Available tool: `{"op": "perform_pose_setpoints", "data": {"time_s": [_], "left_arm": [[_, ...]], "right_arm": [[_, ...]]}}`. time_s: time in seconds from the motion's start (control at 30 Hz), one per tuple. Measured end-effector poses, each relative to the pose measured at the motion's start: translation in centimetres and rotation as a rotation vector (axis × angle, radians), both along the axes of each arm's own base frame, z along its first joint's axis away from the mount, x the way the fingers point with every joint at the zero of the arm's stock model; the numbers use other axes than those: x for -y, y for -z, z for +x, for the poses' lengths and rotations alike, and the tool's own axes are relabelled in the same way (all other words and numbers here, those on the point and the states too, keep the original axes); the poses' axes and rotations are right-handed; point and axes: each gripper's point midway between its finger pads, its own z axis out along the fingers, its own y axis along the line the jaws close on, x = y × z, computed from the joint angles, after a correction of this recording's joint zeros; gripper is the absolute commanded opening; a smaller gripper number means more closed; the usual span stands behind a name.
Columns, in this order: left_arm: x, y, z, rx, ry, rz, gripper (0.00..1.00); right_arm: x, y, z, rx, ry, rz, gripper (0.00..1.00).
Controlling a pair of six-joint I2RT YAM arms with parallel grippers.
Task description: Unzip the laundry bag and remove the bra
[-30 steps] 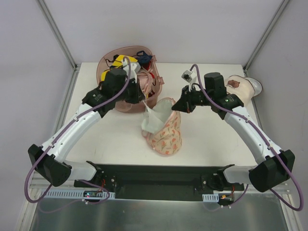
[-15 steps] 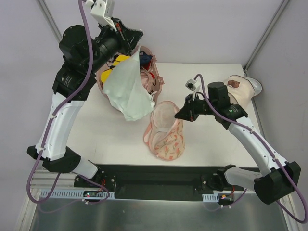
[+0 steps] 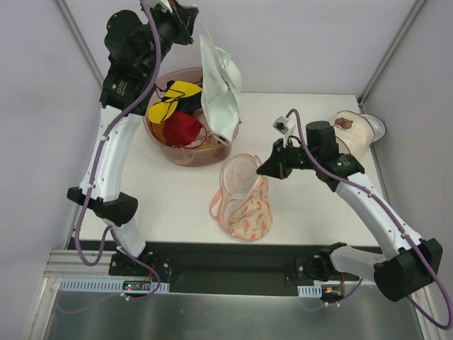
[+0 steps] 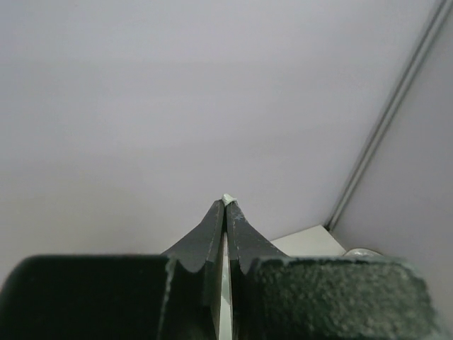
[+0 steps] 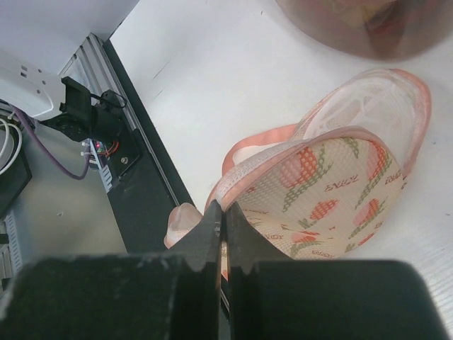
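Mint-white, soft and light, the bra (image 3: 218, 85) hangs over the tub (image 3: 160, 146) from the left end effector (image 3: 185, 15), clamped on its edge; a strap or band likely grips best; the right end effector (image 3: 265, 168) pinches the laundry bag (image 3: 244, 205) on the surface (image 3: 177, 191)

Tiny printed words on the laundry bag (image 5: 333, 191) appear upside down, too blurred to read.

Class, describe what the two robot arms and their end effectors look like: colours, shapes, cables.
The left arm and right arm both have white link shells between chunky black joint housings, with a purple cable running along each. The left end effector and right end effector each have two matte black fingers tapering to thin tips. A small white block sits at the right wrist.
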Motion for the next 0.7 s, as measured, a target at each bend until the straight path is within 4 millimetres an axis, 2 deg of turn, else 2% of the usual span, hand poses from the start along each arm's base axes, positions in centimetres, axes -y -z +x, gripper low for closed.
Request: {"op": "perform_pose_setpoints", "data": {"time_s": [0.1,0.23,0.37,0.53,0.7], "left_arm": [[-0.9,2.2,3.8,-0.037,-0.042,0.004,0.00],[-2.7,7.1,9.5,-0.140,-0.103,0.002,0.00],[-5.0,12.1,13.7,-0.249,-0.158,-0.010,0.00],[-7.3,18.7,16.4,-0.377,-0.216,-0.009,0.00],[-7.7,26.3,17.8,-0.523,-0.240,-0.006,0.00]], "right_arm": [[0.0,0.0,0.0,0.001,0.001,0.002,0.01],[0.0,0.1,0.0,-0.001,0.002,0.001,0.01],[0.0,0.1,0.1,0.000,0.003,0.001,0.01],[-0.1,0.5,0.3,-0.012,0.005,-0.006,0.01],[-0.2,2.0,1.2,-0.047,0.019,-0.035,0.01]]}}
